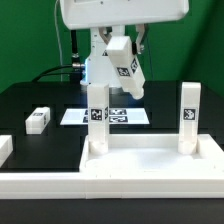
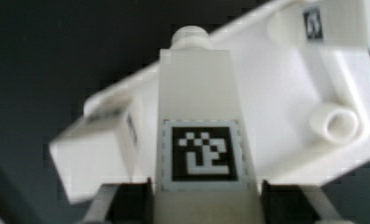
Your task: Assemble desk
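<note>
We have the claw (image 2: 196, 198) clamped on a leg (image 2: 200, 100) at upper centre of the exterior view, its long axis tilted, with the desk panel (image 1: 150, 160) lying below at bottom.

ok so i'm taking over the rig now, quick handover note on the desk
Pincer: shut on the held leg, tilted in the air.
Panel: flat at the front, left upright leg and right upright leg standing in its far corners.
Loose leg: lying on the table at the exterior view's left.
Done: two legs standing. Left: seat the held leg, then the loose leg.
</note>
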Tool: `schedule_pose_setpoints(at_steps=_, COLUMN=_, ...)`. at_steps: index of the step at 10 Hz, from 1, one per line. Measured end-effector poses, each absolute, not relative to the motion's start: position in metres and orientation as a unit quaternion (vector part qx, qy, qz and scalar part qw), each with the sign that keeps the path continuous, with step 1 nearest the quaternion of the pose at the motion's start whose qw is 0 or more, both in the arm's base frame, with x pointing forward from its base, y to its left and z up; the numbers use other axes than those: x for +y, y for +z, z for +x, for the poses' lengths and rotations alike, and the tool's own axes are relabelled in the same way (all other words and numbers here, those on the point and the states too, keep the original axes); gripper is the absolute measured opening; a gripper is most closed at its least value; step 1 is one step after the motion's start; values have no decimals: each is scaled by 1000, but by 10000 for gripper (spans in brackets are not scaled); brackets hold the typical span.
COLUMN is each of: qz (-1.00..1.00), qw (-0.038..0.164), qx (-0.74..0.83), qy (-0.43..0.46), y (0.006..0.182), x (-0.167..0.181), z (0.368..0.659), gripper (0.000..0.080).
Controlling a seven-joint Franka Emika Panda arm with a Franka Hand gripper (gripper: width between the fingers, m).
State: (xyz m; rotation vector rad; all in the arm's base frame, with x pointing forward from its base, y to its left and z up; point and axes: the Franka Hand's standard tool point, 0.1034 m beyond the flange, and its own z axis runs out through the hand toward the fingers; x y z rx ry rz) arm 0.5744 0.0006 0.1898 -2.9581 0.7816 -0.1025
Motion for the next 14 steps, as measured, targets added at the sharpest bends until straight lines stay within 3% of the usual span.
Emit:
schedule_pose_setpoints(at_steps=3, qz=-967, qw=16, qx=196, qy=-161, y=210, x=43, z=610, gripper=289)
schedule_pose_setpoints(at_steps=4, qz=-962, qw=27, qx=198, qy=-188, y=206, x=49, z=609, gripper=289)
schedule_pose_setpoints(at_steps=7, qz=-962, qw=30, qx=186, qy=-196, y=202, x=55, z=608, gripper=290)
schedule_pose_setpoints(at_steps=9, qz=-968, qw=8, qx=78, qy=-238, y=189, x=84, z=631, gripper=291)
schedule_pose_setpoints(at_steps=10, qz=-969, qw=1, qx=44, qy=-242, y=191, x=85, z=640, gripper=291)
schedule_pose_setpoints(at_steps=14, qz=-969, qw=10, qx=60, qy=-238, y=188, x=85, z=638, gripper=291)
